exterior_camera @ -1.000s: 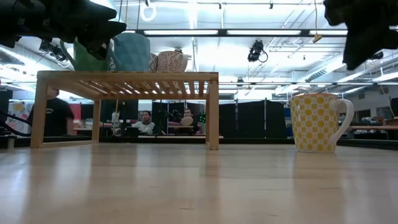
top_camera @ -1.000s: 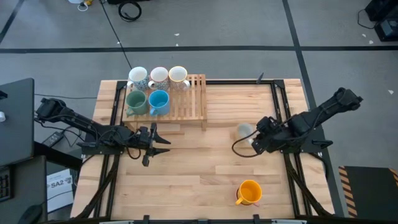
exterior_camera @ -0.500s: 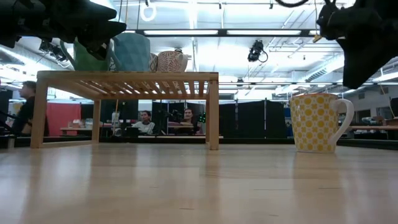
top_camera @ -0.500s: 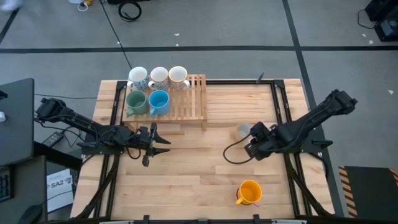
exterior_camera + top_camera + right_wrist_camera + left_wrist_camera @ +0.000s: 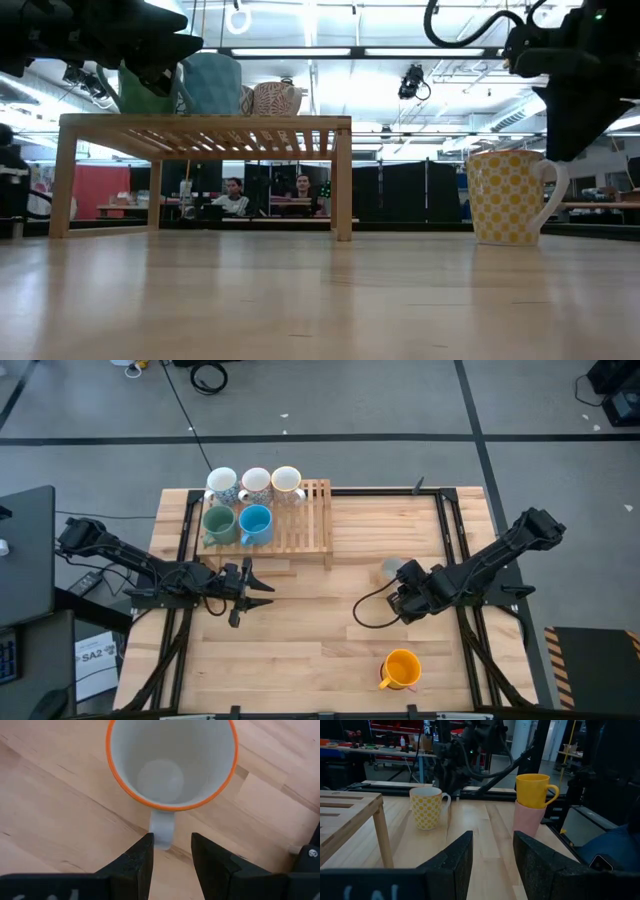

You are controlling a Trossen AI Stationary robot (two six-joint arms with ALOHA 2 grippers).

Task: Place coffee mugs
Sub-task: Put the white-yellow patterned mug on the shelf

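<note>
**Change since the earlier frames.** The right gripper (image 5: 408,601) has moved down toward the table and turned a little. It now hangs over the yellow-dotted white ceramic mug (image 5: 392,570), on its handle side. The left gripper (image 5: 250,588) is unchanged, hovering in front of the slatted wooden rack (image 5: 312,520). The mugs have not moved.

**Jaw state.**
- Right gripper: the fingers are spread and grasp nothing. In the right wrist view the mug's white loop handle (image 5: 162,832) points at the gap between them, just ahead of the fingertips.
- Left gripper: the fingers are spread with nothing between them.

**Materials and shapes.**
- The dotted mug stands upright on the pale planked wooden table (image 5: 330,645). It is cylindrical, with a smooth glazed white inside and an orange rim.
- Near the front edge, a glossy orange mug (image 5: 402,668) sits stacked in a tapered pink mug (image 5: 527,819).
- The rack is a low bench of narrow slats on square legs. It carries five mugs: three white mugs (image 5: 256,482) at the back, with a green mug (image 5: 218,523) and a blue mug (image 5: 255,522) in front of them.
</note>
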